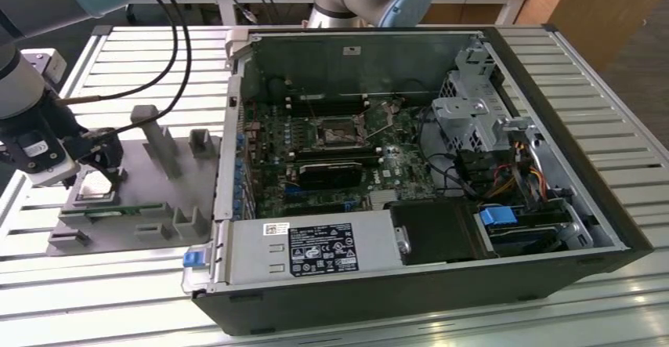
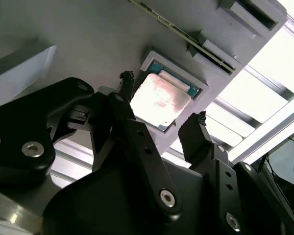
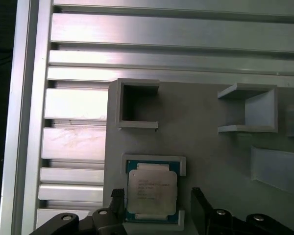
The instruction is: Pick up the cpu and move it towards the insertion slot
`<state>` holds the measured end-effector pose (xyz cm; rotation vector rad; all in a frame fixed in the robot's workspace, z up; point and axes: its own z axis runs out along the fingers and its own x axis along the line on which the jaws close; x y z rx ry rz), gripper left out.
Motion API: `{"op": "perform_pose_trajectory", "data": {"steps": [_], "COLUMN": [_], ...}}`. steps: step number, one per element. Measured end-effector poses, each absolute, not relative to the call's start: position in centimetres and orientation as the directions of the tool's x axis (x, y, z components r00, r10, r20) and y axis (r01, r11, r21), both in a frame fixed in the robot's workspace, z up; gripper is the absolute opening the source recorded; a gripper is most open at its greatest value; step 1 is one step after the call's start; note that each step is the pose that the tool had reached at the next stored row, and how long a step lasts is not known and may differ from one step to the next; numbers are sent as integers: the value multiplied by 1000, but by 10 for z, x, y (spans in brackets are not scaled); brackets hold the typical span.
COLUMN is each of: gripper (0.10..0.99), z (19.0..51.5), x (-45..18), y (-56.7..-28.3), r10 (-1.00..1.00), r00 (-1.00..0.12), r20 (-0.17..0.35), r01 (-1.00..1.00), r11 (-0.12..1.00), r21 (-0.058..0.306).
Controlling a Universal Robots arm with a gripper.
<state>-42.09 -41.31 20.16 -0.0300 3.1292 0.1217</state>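
- The cpu (image 2: 159, 100), a small flat square chip with a pale silvery metal top, lies flat in a shallow square recess of the grey plastic tray (image 1: 146, 210) with upright blocks. The recess is close to the tray's edge on the exterior view's left.
- The black two-fingered gripper (image 2: 161, 98) hangs directly over the cpu with its jaws spread apart. In both wrist views one dark finger (image 3: 198, 205) stands off each of two opposite sides of the chip. No contact with the chip shows, and nothing is gripped.
- The tray rests on the slatted aluminium table (image 1: 606, 73), near the table's edge on the exterior view's left, just beside the open black computer case (image 1: 418, 292).
- The insertion slot (image 1: 340, 134), a small square socket with a silvery metal frame and dark centre, sits on the green motherboard (image 1: 397, 167) inside the case, well apart from the cpu and the gripper.
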Motion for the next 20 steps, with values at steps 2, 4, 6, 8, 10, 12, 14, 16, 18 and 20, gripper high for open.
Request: {"op": "perform_pose_trajectory", "data": {"steps": [2, 4, 6, 8, 10, 12, 14, 16, 18, 20], "gripper": [647, 647, 647, 647, 647, 647, 647, 647, 647, 647], "z": [200, 197, 195, 193, 191, 189, 187, 186, 185, 184], "x": [-421, -421, -421, -421, -422, -422, -422, -423, -424, -424], "y": [-413, -413, -413, -412, -412, -411, -411, -410, -410, -410], "r10": [-19, -19, -19, -19, -19, -19, -19, -19, -19, -19], "r00": [-1000, -1000, -1000, -1000, -1000, -1000, -1000, -1000, -1000, -1000], "r20": [-10, -10, -10, -10, -10, -10, -10, -10, -10, -10], "r01": [-20, -20, -20, -20, -20, -20, -20, -20, -20, -20], "r11": [997, 997, 997, 997, 997, 997, 997, 997, 997, 997], "r21": [77, 77, 77, 77, 77, 77, 77, 77, 77, 76]}}
